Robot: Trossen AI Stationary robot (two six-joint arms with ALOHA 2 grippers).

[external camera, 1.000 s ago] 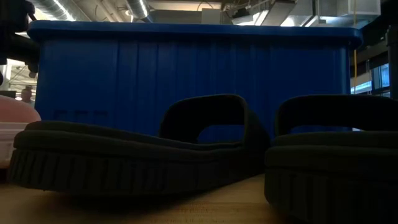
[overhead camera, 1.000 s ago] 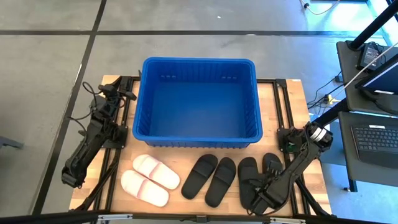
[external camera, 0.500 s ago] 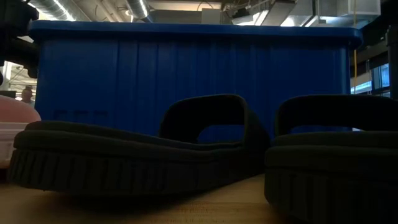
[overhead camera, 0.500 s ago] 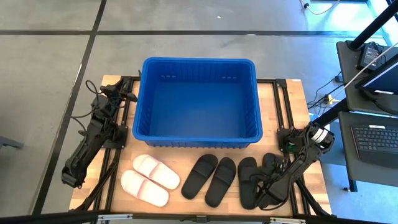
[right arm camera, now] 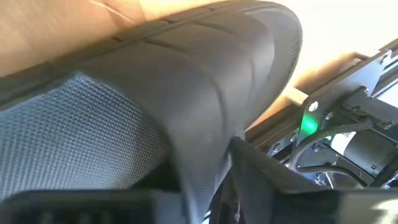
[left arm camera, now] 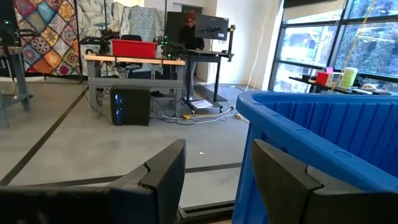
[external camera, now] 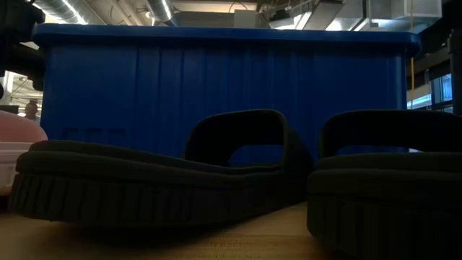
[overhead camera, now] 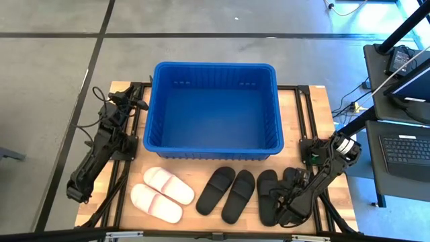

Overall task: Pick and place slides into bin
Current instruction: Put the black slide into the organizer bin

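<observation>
The blue bin (overhead camera: 213,111) stands at the table's far middle and fills the back of the low view as the bin (external camera: 216,72). In front of it lie two white slides (overhead camera: 161,193), two black slides (overhead camera: 228,193) and, at the right, two more black slides (overhead camera: 267,195), each sole down on the wood. My right gripper (overhead camera: 287,199) is down on the rightmost black slide (overhead camera: 293,176) and shut on it. My left gripper (left arm camera: 211,180) is open and level beside the bin's left rim (left arm camera: 298,130). My right gripper has the rightmost black slide by its wide strap (right arm camera: 205,124). The strap's edge runs down between the two fingers (right arm camera: 255,171). The fingers come slanting down from above. In the high view the arm covers the place of contact, and the slide's sole lies on the table.
Black frame rails (overhead camera: 316,202) run along the table's right and left sides. A desk with a keyboard (overhead camera: 403,148) stands past the right edge. In the low view two black slides (external camera: 159,180) lie right before the camera. A person shows far off in the room (left arm camera: 189,28).
My right gripper has sunk and gone a little toward the table's far edge, down onto the rightmost black slide. The slides and the bin lie where they were.
</observation>
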